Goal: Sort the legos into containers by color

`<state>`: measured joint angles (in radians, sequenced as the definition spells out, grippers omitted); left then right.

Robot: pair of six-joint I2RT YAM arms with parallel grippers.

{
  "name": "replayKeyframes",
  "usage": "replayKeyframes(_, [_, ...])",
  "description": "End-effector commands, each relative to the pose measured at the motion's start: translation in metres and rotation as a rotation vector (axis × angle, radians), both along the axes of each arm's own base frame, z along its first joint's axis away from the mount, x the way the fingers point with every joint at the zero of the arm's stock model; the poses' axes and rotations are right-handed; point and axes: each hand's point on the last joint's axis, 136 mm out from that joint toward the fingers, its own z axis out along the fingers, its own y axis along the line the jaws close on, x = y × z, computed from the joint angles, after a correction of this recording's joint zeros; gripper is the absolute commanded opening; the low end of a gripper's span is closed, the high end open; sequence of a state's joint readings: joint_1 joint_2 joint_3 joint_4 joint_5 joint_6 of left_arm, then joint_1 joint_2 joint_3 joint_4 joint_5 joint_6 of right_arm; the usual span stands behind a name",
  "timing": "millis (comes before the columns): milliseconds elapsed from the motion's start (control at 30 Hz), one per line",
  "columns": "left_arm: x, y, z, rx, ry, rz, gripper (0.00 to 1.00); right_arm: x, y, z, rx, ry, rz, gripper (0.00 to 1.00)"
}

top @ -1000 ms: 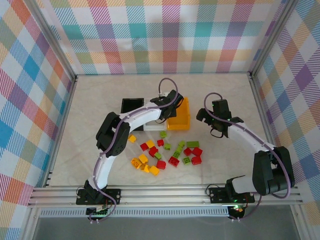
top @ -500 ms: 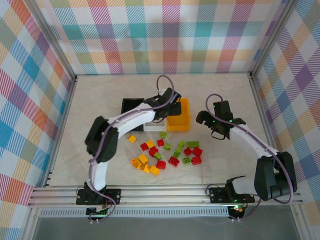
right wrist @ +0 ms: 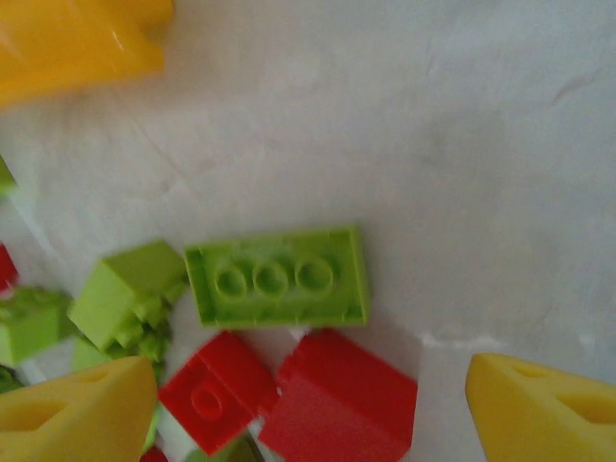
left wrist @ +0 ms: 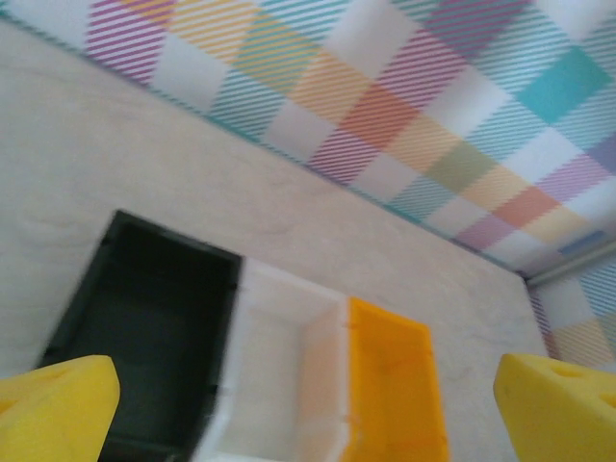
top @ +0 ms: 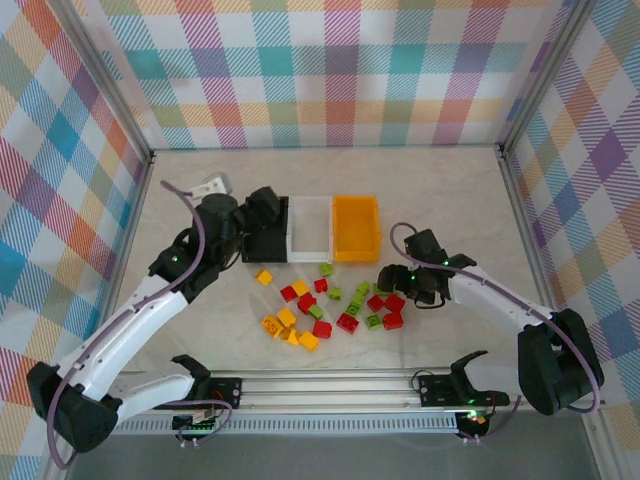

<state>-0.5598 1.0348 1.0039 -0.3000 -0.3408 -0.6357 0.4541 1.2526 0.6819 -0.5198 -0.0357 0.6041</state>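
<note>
The legos (top: 330, 305) lie scattered in red, yellow-orange and lime green in front of the containers. The black bin (top: 262, 247), white bin (top: 310, 228) and orange bin (top: 357, 228) stand in a row. My left gripper (top: 268, 214) hovers over the black bin (left wrist: 144, 327), open and empty (left wrist: 308, 414), with the white bin (left wrist: 279, 375) and orange bin (left wrist: 395, 385) ahead. My right gripper (top: 398, 281) hangs low over the pile's right end, open (right wrist: 313, 414). Between its fingers lie two red bricks (right wrist: 342, 395), and just beyond them an upturned lime green brick (right wrist: 279, 277).
More lime green bricks (right wrist: 130, 294) sit by my right gripper's left finger. A corner of the orange bin (right wrist: 77, 38) shows beyond them. Checked walls enclose the table, and a metal rail (top: 330, 385) runs along its near edge.
My left arm swung left from the orange bin to above the black bin, and its gripper opened. My right arm came down and left onto the pile, its jaws narrowing a little.
</note>
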Motion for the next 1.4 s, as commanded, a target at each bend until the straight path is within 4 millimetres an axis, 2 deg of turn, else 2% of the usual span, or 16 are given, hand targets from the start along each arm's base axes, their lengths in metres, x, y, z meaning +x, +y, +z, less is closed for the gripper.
replayKeyframes(0, [-0.018, -0.001, -0.020, 0.015, 0.063, -0.070, 1.00, -0.029, -0.006, -0.014, -0.042, 0.103, -0.024, 0.84])
replayKeyframes(233, [-0.029, 0.010, -0.045, 0.074, 0.126, -0.057, 1.00, -0.030, -0.004, -0.022, -0.059, 0.114, -0.114, 0.81])
replayKeyframes(600, [-0.035, 0.017, -0.058, 0.113, 0.157, -0.046, 1.00, -0.016, -0.009, -0.030, -0.098, 0.101, -0.216, 0.75])
replayKeyframes(767, [-0.039, 0.022, -0.061, 0.149, 0.191, -0.039, 1.00, -0.015, -0.009, -0.036, -0.110, 0.116, -0.223, 0.63])
replayKeyframes(900, [-0.041, 0.022, -0.061, 0.153, 0.192, -0.052, 1.00, -0.013, -0.008, -0.032, -0.103, 0.105, -0.216, 0.51])
replayKeyframes(1033, [-0.042, 0.022, -0.060, 0.174, 0.196, -0.063, 1.00, -0.010, -0.006, -0.018, -0.086, 0.067, -0.195, 0.42])
replayKeyframes(1167, [-0.045, 0.021, -0.063, 0.184, 0.209, -0.081, 1.00, 0.005, 0.009, 0.015, -0.041, -0.021, -0.089, 0.38])
replayKeyframes(1300, [-0.053, 0.020, -0.078, 0.187, 0.260, -0.101, 1.00, 0.038, 0.043, 0.055, 0.031, -0.106, 0.045, 0.38])
replayKeyframes(1367, [-0.059, 0.027, -0.091, 0.220, 0.327, -0.081, 1.00, 0.058, 0.058, 0.067, 0.048, -0.144, 0.073, 0.39])
